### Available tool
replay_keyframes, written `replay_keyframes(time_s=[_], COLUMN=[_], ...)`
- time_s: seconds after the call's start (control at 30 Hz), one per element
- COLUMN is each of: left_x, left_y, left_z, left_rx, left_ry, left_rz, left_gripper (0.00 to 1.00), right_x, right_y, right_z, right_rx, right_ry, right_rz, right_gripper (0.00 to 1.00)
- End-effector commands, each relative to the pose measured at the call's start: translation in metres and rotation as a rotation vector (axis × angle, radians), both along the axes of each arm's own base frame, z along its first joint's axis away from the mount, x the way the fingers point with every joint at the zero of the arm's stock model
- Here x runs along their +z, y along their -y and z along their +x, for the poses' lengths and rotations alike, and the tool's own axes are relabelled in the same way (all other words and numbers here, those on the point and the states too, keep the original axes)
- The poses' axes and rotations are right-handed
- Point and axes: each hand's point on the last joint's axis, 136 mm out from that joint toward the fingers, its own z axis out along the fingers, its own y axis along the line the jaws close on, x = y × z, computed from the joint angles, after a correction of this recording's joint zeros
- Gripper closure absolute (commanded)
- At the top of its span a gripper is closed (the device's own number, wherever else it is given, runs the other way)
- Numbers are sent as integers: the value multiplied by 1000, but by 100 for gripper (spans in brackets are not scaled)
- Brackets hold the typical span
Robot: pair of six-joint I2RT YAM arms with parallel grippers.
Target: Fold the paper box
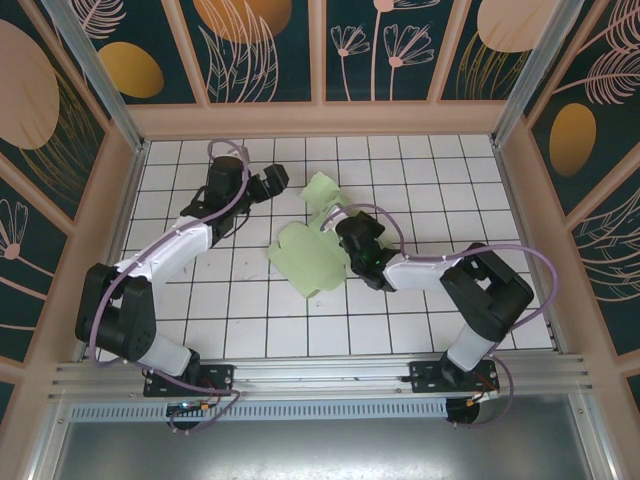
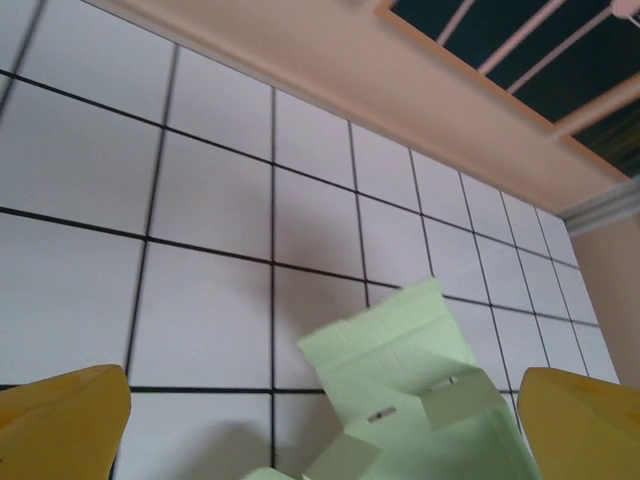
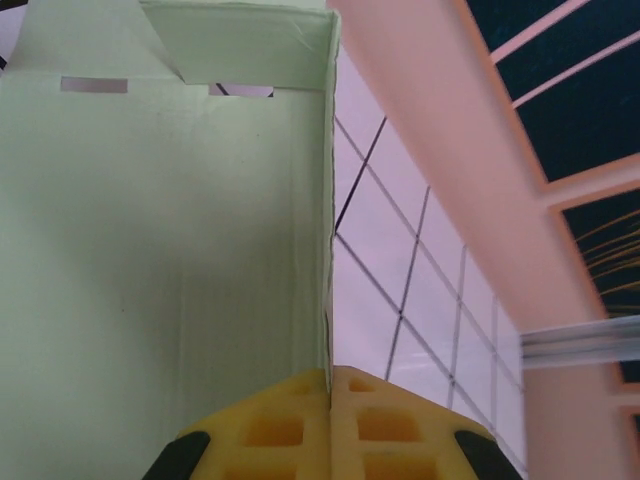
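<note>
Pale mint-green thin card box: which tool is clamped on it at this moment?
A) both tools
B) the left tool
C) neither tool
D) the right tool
D: in the right wrist view the right tool is shut on an edge of the pale mint-green thin card box, while the left tool stands wide open.

Top view: bright, even light from above, sharp; faint soft shadow under the paper box [image 1: 312,262]. Left wrist view: soft focus, left fingers [image 2: 60,425] at 7 and 5 o'clock blurred, grey shadow at 6. Right wrist view: card pale, right fingers [image 3: 290,430] at 6 o'clock slightly soft.
</note>
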Motion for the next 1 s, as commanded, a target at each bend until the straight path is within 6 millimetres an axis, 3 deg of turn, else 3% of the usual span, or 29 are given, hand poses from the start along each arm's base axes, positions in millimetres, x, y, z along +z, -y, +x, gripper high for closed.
replay_keyframes(time_s=[0.0, 0.2, 0.4, 0.67, 0.97], left_x=[-13, -20, -29, -26, -22], left_y=[-16, -44, -56, -35, -25], left_z=[6, 17, 27, 46, 67], left_rx=[16, 54, 50, -74, -149], left_ry=[-17, -18, -30, -53, -66], left_rz=[2, -52, -64, -56, 60], left_gripper=[1, 1, 1, 1, 1], right_x=[34, 40, 45, 35, 12], right_y=[-7, -31, -49, -69, -67], right_z=[7, 1, -7, -22, -29], right_rx=[-7, 64, 113, 183, 202], right_ry=[149, 210, 298, 323, 283], right_rz=[-77, -208, -305, -371, -388], right_gripper=[100, 100, 100, 100, 100])
